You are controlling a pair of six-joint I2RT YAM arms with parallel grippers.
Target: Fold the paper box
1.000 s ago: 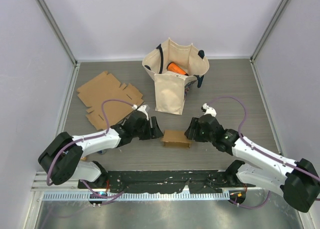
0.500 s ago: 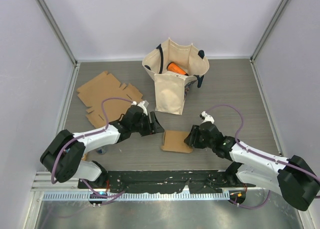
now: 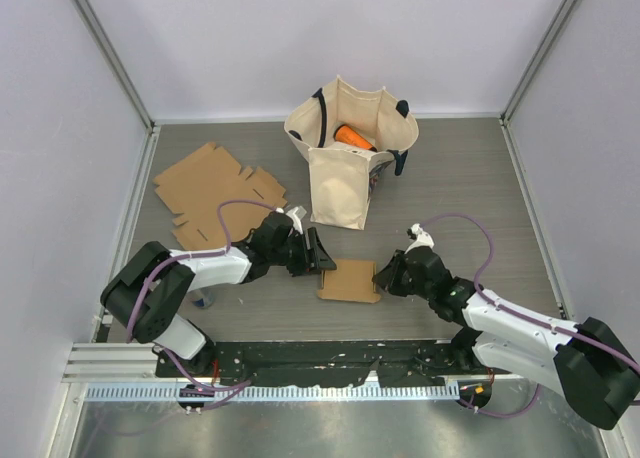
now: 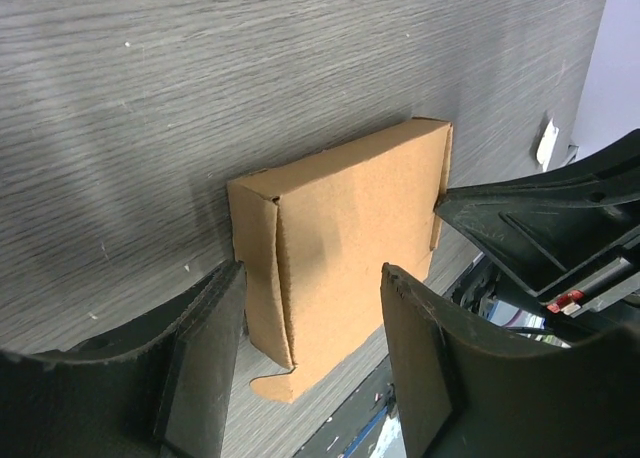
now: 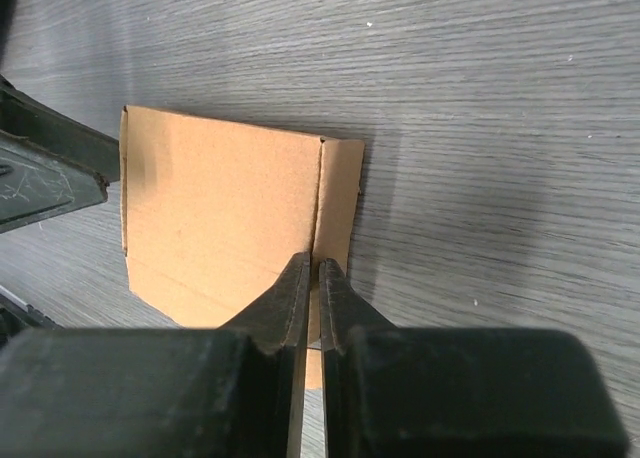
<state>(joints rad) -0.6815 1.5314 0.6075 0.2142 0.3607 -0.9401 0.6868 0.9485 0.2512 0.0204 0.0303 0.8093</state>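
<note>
On the grey wood-grain table (image 3: 480,178), back centre, stands a cream canvas tote bag (image 3: 340,188). A flat brown cardboard sheet (image 3: 215,193) lies far left. The small brown folded cardboard box (image 3: 350,280) lies flat near the front edge, btwn both arms. The left gripper (image 3: 318,256) is open, jaws spread either side of the box's left end, apparently not touching. The right gripper (image 3: 382,276) has its fingers closed to a sliver over the crease at the box's right edge; can't tell if card is pinched. Box looks light & thin-walled, so prob. slides easily and dents under a hard squeeze. Stiffest along creases, so best taken by an edge or flap near a fold, w/ the other side braced.
</note>
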